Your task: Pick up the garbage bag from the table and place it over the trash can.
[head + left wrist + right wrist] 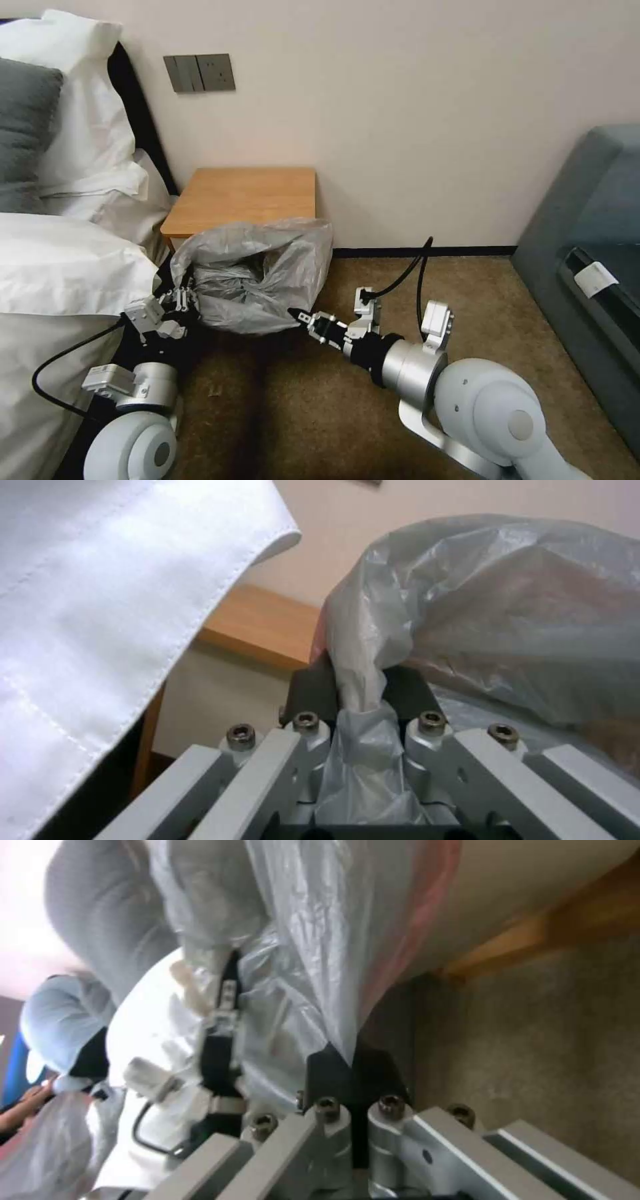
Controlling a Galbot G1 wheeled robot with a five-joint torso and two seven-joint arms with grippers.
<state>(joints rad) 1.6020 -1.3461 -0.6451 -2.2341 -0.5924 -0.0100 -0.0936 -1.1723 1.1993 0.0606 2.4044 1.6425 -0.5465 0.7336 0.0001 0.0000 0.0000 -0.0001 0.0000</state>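
Observation:
The garbage bag (267,267) is a crinkly translucent grey plastic bag, stretched open low over the carpet in front of the table (247,193), a small nightstand with an orange-brown top. My left gripper (183,300) is shut on the bag's left edge; the left wrist view shows a bunch of the bag (507,605) pinched in my left gripper (357,680). My right gripper (295,312) is shut on the bag's right edge, and the right wrist view shows the pink-tinged film (313,940) caught in my right gripper (350,1060). The trash can is hidden.
A bed with white pillows (73,153) and white bedding (53,267) presses close on the left, its sheet (120,605) beside my left wrist. A grey sofa (587,267) stands at the right. Brown carpet (467,287) lies open between them, with the wall behind the nightstand.

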